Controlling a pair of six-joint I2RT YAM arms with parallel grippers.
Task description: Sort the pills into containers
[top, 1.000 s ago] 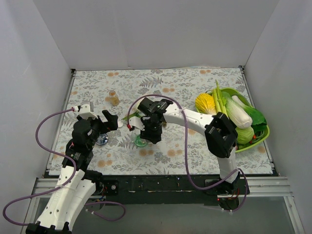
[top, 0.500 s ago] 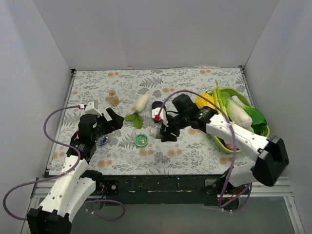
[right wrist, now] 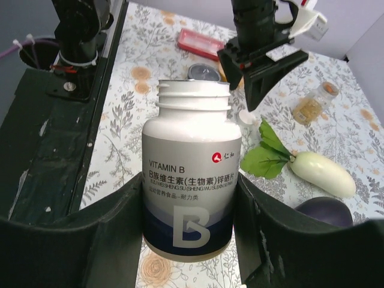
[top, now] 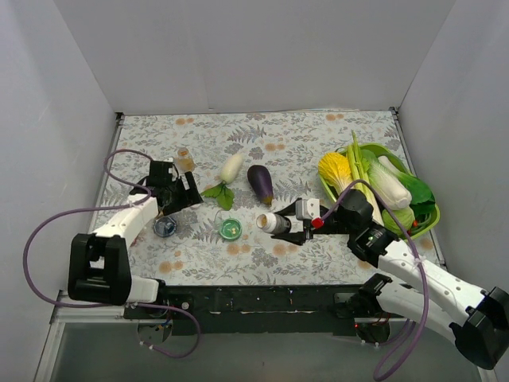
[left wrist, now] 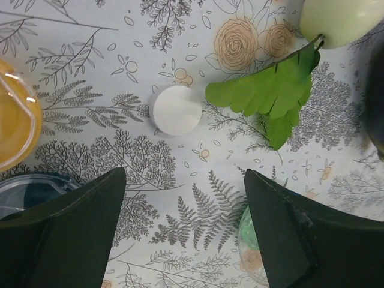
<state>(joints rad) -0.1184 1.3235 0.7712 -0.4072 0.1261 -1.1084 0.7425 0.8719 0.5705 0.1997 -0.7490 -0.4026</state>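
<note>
- Bottle in hand: the right gripper (right wrist: 189, 192) is clamped on an uncapped white vitamin B bottle (right wrist: 192, 150). In the overhead view the bottle is held on its side, just right of the green dish (top: 230, 229), with its mouth turned toward it.
- Cap off: a white cap (left wrist: 176, 110) lies loose on the floral tablecloth (top: 318, 143), beside the leaves of a white radish (top: 231, 167). The opening step looks complete.
- Left side moving in: the left gripper (left wrist: 183, 180) comes down over the cloth with its fingers spread wide and nothing between them. The cap is just ahead of it.
- Containers in place: the orange dish (left wrist: 12, 123) and the blue dish (left wrist: 27, 189) sit close together at the left. The green dish is apart from them, nearer the middle of the table.
- Contents partly unclear: the orange dish shows a yellowish fill and the green dish some pale pills. The views are too small to tell whether the yellowish fill is pills too. The blue dish looks bare.
- Judged progress: well along. The bottle is open and lifted away from the green dish, where pills appear to have been poured out.
- Bystanders: an eggplant (top: 260, 184) lies behind the bottle, and the vegetable tray (top: 423, 226) sits well off to the right.
</note>
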